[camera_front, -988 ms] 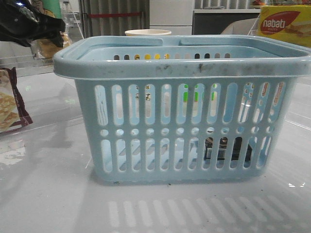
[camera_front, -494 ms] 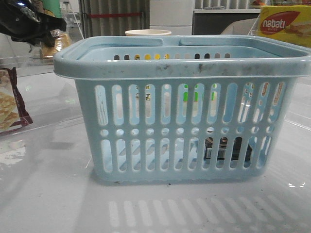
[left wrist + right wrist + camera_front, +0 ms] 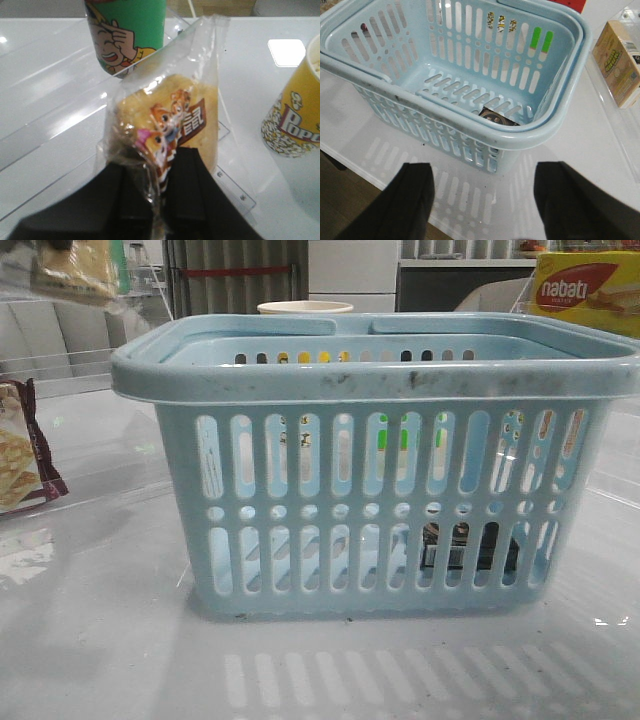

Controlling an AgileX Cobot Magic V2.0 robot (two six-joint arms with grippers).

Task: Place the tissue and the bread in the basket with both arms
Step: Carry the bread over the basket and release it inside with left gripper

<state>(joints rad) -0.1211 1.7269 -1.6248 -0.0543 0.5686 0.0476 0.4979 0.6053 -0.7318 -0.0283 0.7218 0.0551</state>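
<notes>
Above the bench (image 3: 100, 660), at the far left, the bread (image 3: 167, 125) is held aloft in its clear bag, clenched at one end by the left tool (image 3: 159, 200); its long axis runs straight away from the fingers (image 3: 187, 175). The right tool (image 3: 484, 200) is spread wide, grasping nothing, outside the basket (image 3: 375, 375). The tissue (image 3: 496, 116) is seen lying flat on the basket floor, in a corner.

Tissue (image 3: 468, 546) lies inside basket (image 3: 375, 380); bread (image 3: 75, 268) hangs upper left.
</notes>
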